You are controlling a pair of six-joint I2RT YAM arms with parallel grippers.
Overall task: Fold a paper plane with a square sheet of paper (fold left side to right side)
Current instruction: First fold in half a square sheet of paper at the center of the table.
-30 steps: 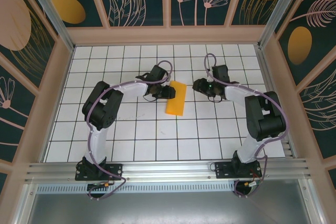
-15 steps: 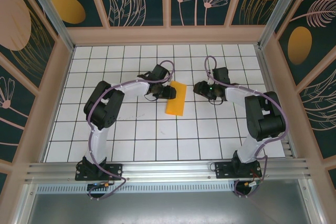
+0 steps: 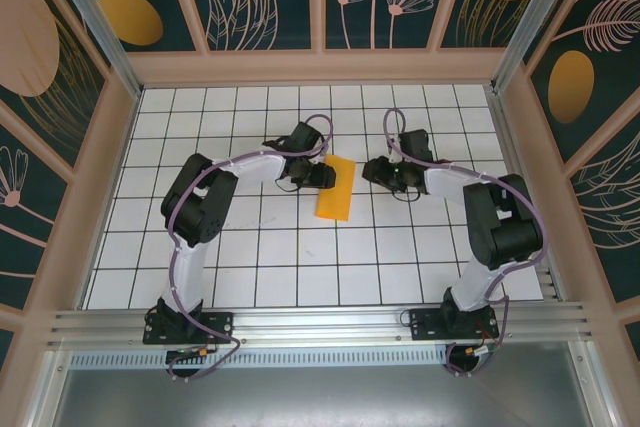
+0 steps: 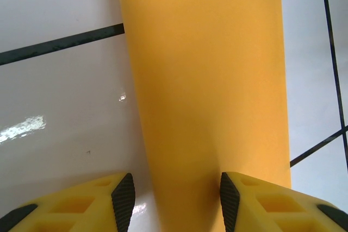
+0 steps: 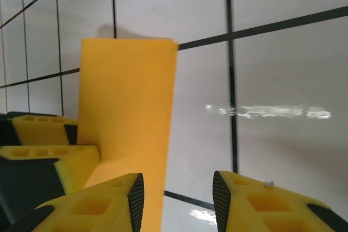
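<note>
Paper: Your orange sheet lies on the white grid table, just right of centre in the overhead view, as a narrow upright strip. At its top right corner in the left wrist view a second edge peeks out, so it is probably already doubled over left to right.
Left gripper: Your left gripper sits at the strip's left edge, in its upper half. From its own camera the jaws stand apart and straddle that edge. The finger at the left of that frame is over bare table, and the other is over the paper. Nothing is clamped.
Right gripper: Your right gripper is to the right of the strip, near it but not touching. Its jaws are apart with bare table between them. In its wrist view the paper's right edge runs just beside the finger at lower left.
What changed: Over the last second your right gripper slid leftward in the overhead frame, toward the strip. The left gripper barely moved and the paper has not shifted.
What it means: You seem to be bringing the second arm in, probably to pin or lift the right edge for the next fold. No dart shape has formed yet, so most of the folding remains.
Watch: Thin paper on this glossy table will likely skid if one finger pushes before the other holds it down.
</note>
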